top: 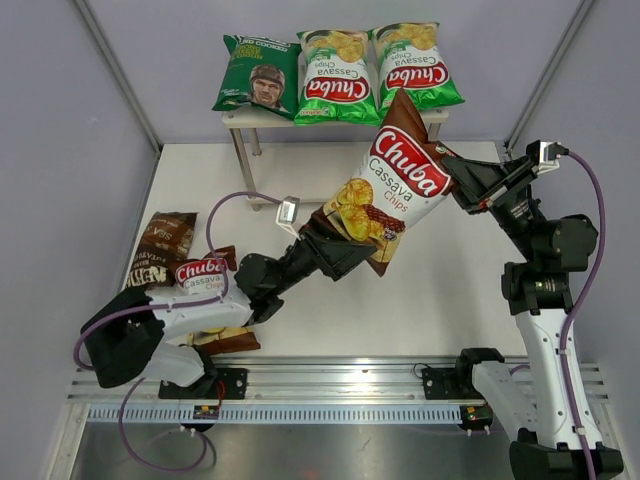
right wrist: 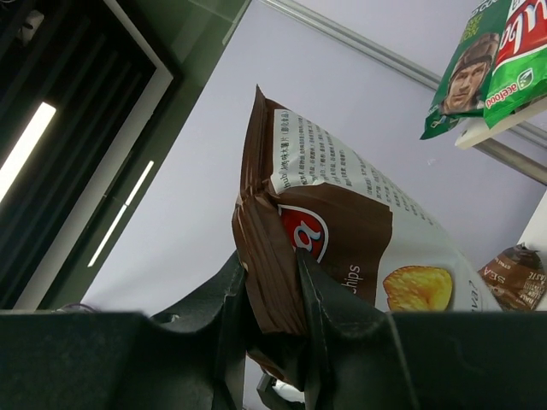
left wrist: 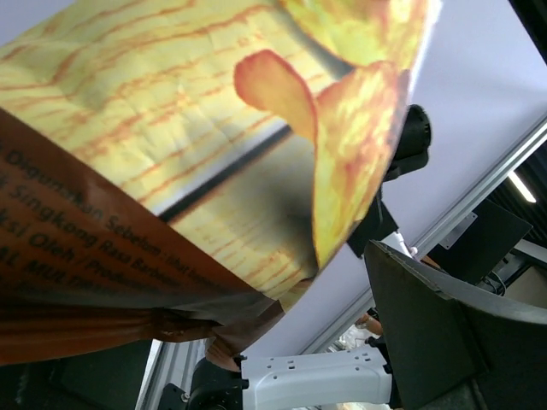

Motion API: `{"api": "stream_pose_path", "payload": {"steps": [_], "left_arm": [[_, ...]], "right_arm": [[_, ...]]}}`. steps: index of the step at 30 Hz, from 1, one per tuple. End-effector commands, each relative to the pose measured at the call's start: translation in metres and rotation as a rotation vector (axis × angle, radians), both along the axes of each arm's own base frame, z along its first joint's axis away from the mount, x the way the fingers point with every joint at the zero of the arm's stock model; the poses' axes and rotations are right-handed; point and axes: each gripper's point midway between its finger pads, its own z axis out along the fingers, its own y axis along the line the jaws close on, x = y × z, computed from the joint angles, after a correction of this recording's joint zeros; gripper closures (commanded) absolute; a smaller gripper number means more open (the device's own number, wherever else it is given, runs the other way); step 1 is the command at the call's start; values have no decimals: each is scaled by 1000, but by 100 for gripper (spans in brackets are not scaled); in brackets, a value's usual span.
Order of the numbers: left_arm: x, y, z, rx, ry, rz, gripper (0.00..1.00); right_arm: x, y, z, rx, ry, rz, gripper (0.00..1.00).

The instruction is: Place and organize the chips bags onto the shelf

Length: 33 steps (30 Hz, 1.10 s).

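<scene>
A brown-and-white Chuba chips bag (top: 405,185) hangs tilted in the air over the table. My right gripper (top: 452,172) is shut on its upper right corner. The right wrist view shows the fingers (right wrist: 329,299) pinching the bag's brown top seam (right wrist: 269,273). My left gripper (top: 340,240) stands open at the bag's lower left end. In the left wrist view the bag (left wrist: 171,128) fills the frame above one dark finger (left wrist: 444,325). The shelf (top: 240,118) stands at the back with a dark green bag (top: 258,75) and two green Chuba bags (top: 337,75) (top: 415,65) on top.
A second brown-and-white Chuba bag (top: 200,275) lies on the table, partly under my left arm. A dark brown bag (top: 165,245) lies beside it at the left. Grey walls close in both sides. The arms' metal rail (top: 340,390) runs along the near edge.
</scene>
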Motion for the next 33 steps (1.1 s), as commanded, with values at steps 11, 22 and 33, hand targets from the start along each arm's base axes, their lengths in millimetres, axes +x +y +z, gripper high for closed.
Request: {"api": "stream_pose_path", "payload": {"steps": [11, 22, 33], "left_arm": [[-27, 90, 96, -395, -248, 209, 7], [-15, 106, 86, -372, -217, 324, 16], [-15, 113, 93, -330, -227, 368, 26]], "right_arm": [[-4, 2, -31, 17, 25, -18, 100], [-7, 6, -54, -27, 51, -13, 100], [-7, 7, -56, -30, 35, -5, 100]]}}
